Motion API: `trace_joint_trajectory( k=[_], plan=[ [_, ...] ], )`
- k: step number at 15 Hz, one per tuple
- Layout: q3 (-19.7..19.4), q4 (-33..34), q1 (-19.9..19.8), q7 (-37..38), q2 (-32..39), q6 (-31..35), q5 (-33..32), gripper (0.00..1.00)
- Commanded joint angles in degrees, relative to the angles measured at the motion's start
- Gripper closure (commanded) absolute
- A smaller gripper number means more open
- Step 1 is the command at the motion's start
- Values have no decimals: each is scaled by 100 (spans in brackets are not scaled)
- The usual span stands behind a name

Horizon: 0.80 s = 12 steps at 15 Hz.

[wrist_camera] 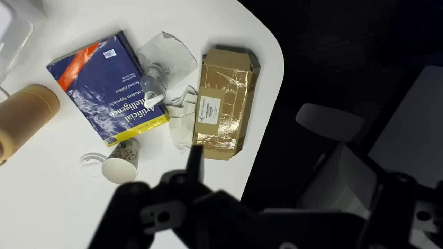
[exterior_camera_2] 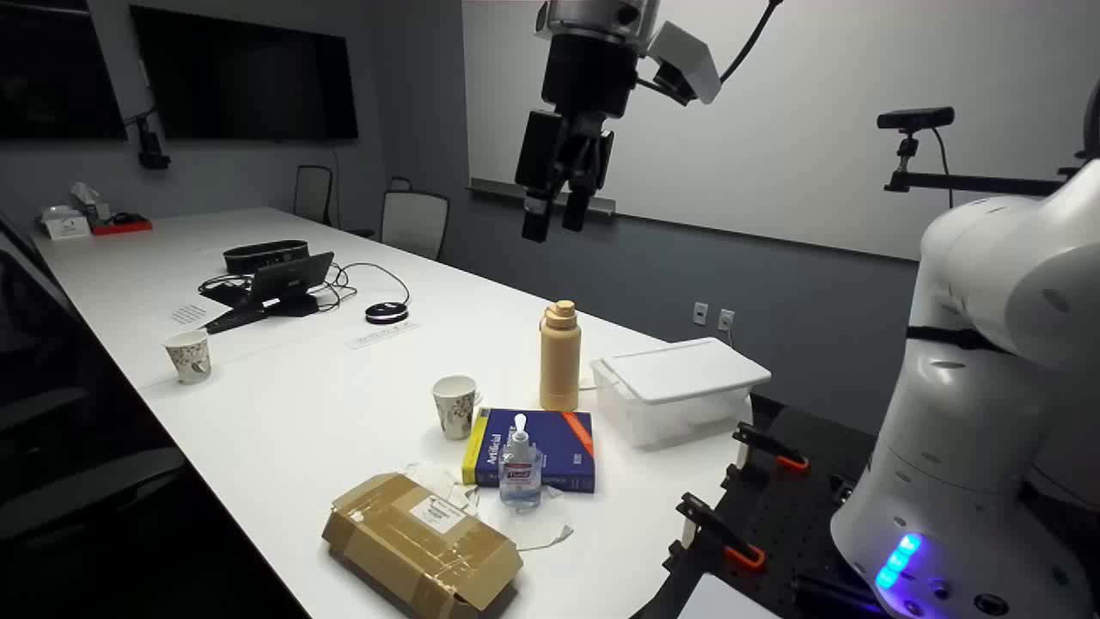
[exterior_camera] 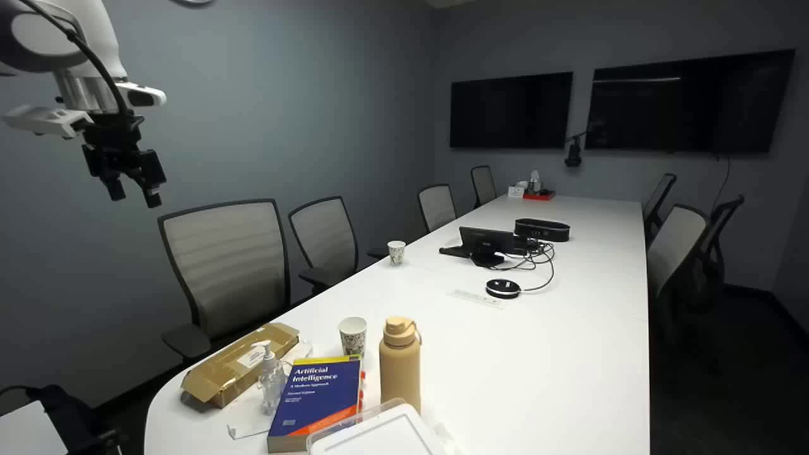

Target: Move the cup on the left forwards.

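Two small paper cups, white with a floral print, stand upright on the table. The nearer cup (exterior_camera: 352, 336) (exterior_camera_2: 455, 411) is by the book's yellow edge and also shows in the wrist view (wrist_camera: 125, 157). The farther cup (exterior_camera: 396, 253) (exterior_camera_2: 191, 358) stands near the table's long edge and is out of the wrist view. The taller tan bottle (exterior_camera: 400, 373) (exterior_camera_2: 560, 365) (wrist_camera: 29, 112) stands near the nearer cup. My gripper (exterior_camera: 134, 194) (exterior_camera_2: 555, 225) hangs high above the table, well away from both cups. Its fingers are apart with nothing between them.
A blue book (exterior_camera_2: 550, 438), a sanitizer bottle (exterior_camera_2: 521, 473), a cardboard box (exterior_camera_2: 421, 542) and a lidded plastic bin (exterior_camera_2: 679, 378) crowd the near end. A white lid-like disc (wrist_camera: 92, 164) lies by the nearer cup. A tablet (exterior_camera: 486, 243) with cables is farther down. Chairs (exterior_camera: 224, 259) line the edge.
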Motion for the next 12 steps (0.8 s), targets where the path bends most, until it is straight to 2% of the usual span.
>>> trace_joint_trajectory(
  k=[1,7,12],
  plan=[
    [-9,13,12,9,5,-15,-11,0],
    [-9,13,12,9,5,-15,-11,0],
    [-221,466,-318,-206,850,129,-385,0]
  ],
)
